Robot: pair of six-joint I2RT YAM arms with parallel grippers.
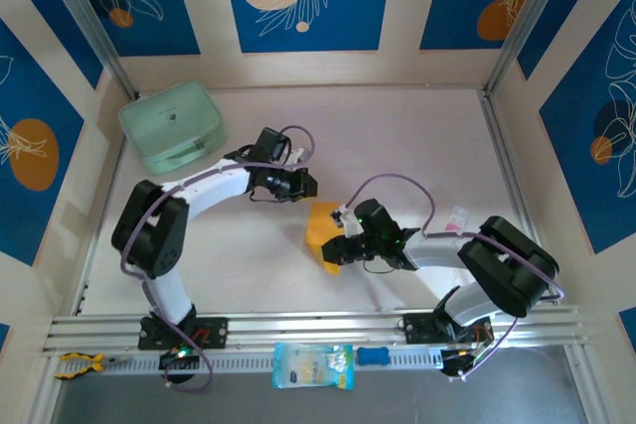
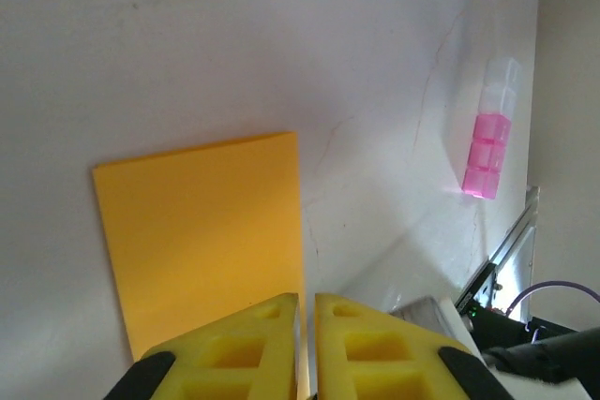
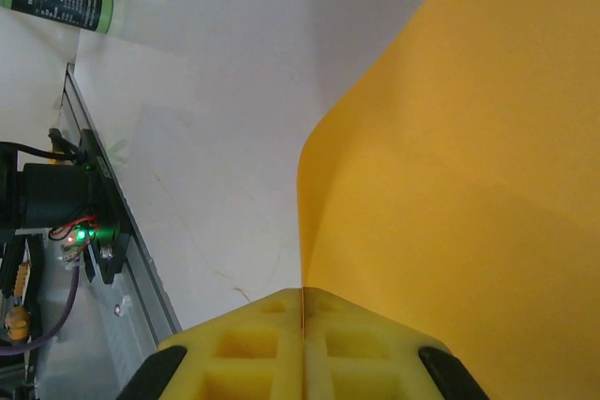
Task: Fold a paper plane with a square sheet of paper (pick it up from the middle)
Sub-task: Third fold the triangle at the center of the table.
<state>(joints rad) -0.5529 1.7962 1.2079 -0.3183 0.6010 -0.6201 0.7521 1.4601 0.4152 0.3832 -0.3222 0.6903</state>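
I hold the square sheet of paper by its near edge in my clenched right pincer, my left pincer hangs closed just short of it, and since it looks light and floppy, I'd pinch edges gently.

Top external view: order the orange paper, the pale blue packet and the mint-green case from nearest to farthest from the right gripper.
1. Orange paper, held by the right gripper, centre.
2. Pale blue packet, near edge.
3. Mint-green case, far left corner.

White arms — black joints, purple cables
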